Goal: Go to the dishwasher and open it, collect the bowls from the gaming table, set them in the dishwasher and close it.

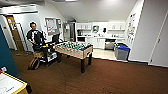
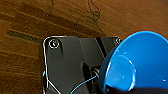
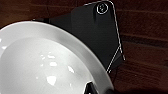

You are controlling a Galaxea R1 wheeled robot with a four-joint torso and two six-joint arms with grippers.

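A bright-blue bowl (image 2: 140, 65) hangs over the brown carpet in the left wrist view, with my left gripper (image 2: 113, 89) shut on its rim. A white bowl (image 3: 42, 65) is held the same way by my right gripper (image 3: 96, 90), a dark finger clamped on its edge. In the head view a corner of the gaming table (image 1: 11, 85), white-topped with yellow edging, lies at the near left. The dishwasher (image 1: 109, 45) is a small grey unit under the far kitchen counter; I cannot tell how its door stands.
A table-football table (image 1: 73, 49) stands mid-room between me and the kitchen. A person (image 1: 35, 37) stands beside a dark cart (image 1: 48, 53) at the left. A blue-lidded bin (image 1: 122, 51) sits by the right wall. Brown carpet stretches ahead on the right.
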